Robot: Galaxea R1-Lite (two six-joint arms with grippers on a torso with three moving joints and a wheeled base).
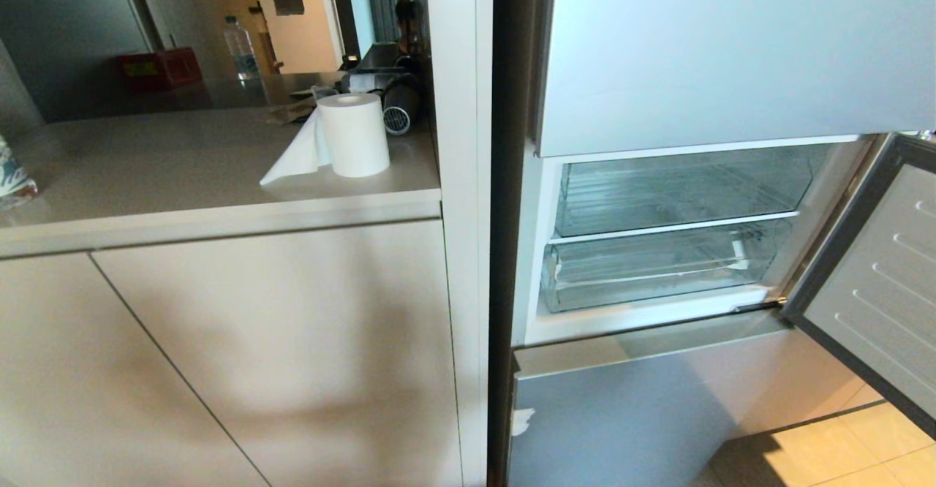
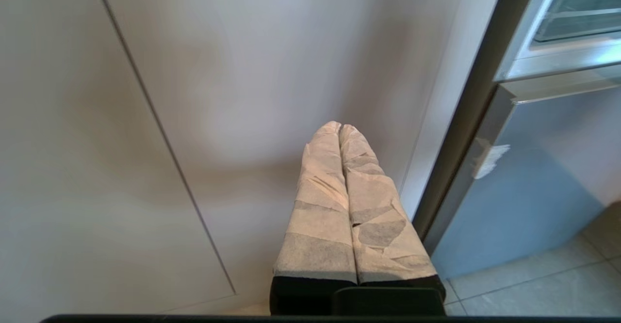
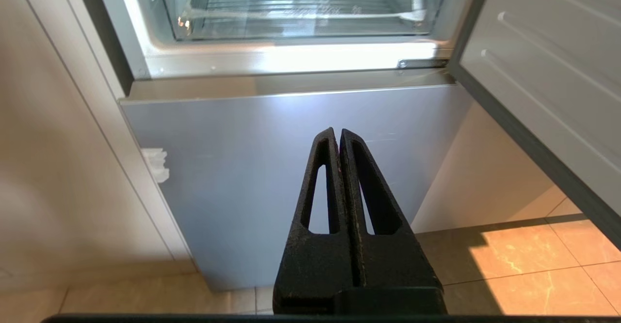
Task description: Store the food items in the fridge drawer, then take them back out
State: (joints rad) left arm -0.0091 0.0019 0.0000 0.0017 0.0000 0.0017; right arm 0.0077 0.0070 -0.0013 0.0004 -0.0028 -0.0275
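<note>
The fridge stands open, and its clear fridge drawer (image 1: 658, 267) with the ribbed floor sits pushed in under a shorter clear bin (image 1: 680, 187); it also shows in the right wrist view as the fridge drawer (image 3: 301, 8). No food items show in any view. My left gripper (image 2: 339, 128), wrapped in pale tape, is shut and empty, low before the beige cabinet front. My right gripper (image 3: 338, 133), black, is shut and empty, low before the grey lower fridge door (image 3: 291, 168). Neither arm is in the head view.
The open fridge door (image 1: 870, 282) swings out at the right. A counter (image 1: 183, 172) at the left carries a paper roll (image 1: 355, 134), a water bottle (image 1: 240, 48) and a red box (image 1: 157, 69). Tiled floor (image 3: 524, 265) lies below.
</note>
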